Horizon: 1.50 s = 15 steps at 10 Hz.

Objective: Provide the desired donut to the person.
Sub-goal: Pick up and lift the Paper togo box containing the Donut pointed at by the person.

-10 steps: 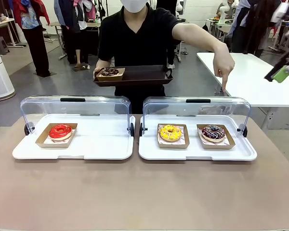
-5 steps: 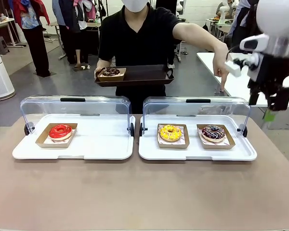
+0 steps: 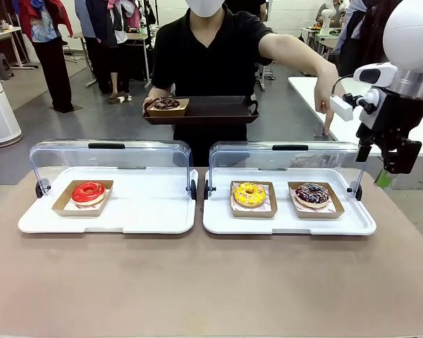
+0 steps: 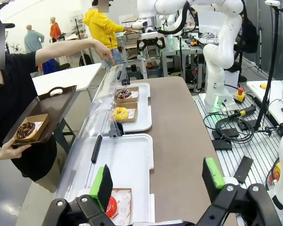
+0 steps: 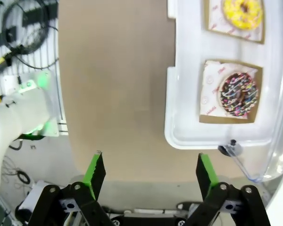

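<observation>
Three ring donuts lie in shallow square cardboard boats on two smooth white plastic trays, each backed by a clear curved lid raised upright. The left tray [image 3: 148,211] carries the glossy red donut [image 3: 89,191]. On the right tray [image 3: 282,224] the yellow donut [image 3: 249,193] lies beside the dark sprinkled donut [image 3: 312,193], which sits at the tray's outer end. The person [image 3: 211,56] in a black T-shirt stands across the matte brown table [image 3: 211,282], holding a dark rectangular serving tray [image 3: 218,110] with a chocolate donut [image 3: 166,104] in one corner. The pointing hand [image 3: 329,95] aims a finger down behind the lid, roughly above the dark sprinkled donut. The right gripper [image 3: 381,163] hangs in the air past that tray's end, its green-padded jaws spread wide with nothing between them. The left gripper [image 4: 158,176] hovers by the left tray's outer end, jaws likewise spread and empty.
</observation>
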{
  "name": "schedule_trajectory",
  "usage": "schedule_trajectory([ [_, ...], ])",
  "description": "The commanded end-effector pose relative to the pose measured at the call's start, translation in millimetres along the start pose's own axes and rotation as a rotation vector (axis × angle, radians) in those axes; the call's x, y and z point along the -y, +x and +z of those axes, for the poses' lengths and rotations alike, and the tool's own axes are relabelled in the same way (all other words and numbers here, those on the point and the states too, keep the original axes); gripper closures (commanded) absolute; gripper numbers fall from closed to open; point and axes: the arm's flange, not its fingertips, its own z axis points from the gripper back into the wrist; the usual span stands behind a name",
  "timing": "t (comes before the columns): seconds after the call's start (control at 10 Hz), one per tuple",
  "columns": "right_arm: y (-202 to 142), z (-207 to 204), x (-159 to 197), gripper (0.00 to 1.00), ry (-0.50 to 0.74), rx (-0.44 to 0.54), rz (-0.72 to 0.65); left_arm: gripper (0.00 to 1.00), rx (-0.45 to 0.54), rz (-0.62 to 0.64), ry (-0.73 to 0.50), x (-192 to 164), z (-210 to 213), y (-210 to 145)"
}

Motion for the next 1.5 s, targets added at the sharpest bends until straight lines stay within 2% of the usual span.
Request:
schedule_trajectory([
  [0.0,3,1,2,0.00,-0.002,-0.038,-0.007,0.00,0.009,-0.004,-0.001,1,2,2],
  [0.3,0,0,0,0.00,-0.003,-0.018,0.008,0.00,0.009,-0.004,-0.001,1,2,2],
  [0.5,3,-45,5,0.00,0.001,0.036,-0.021,0.00,0.009,-0.004,-0.001,1,2,2],
  [0.7,13,-80,4,0.00,0.012,0.031,-0.023,0.00,0.009,-0.004,-0.001,1,2,2],
  [1.0,24,-115,7,0.00,-0.014,0.064,0.042,0.00,0.009,-0.004,-0.001,1,2,2],
  [1.2,29,-126,14,0.00,-0.008,0.068,0.009,0.00,0.009,-0.004,-0.001,1,2,2],
  [1.3,32,-128,18,0.00,-0.012,-0.016,-0.093,0.00,0.009,-0.004,-0.001,1,2,2],
  [1.4,27,-120,9,0.00,0.004,0.041,0.018,0.00,0.009,-0.004,-0.001,1,2,2],
])
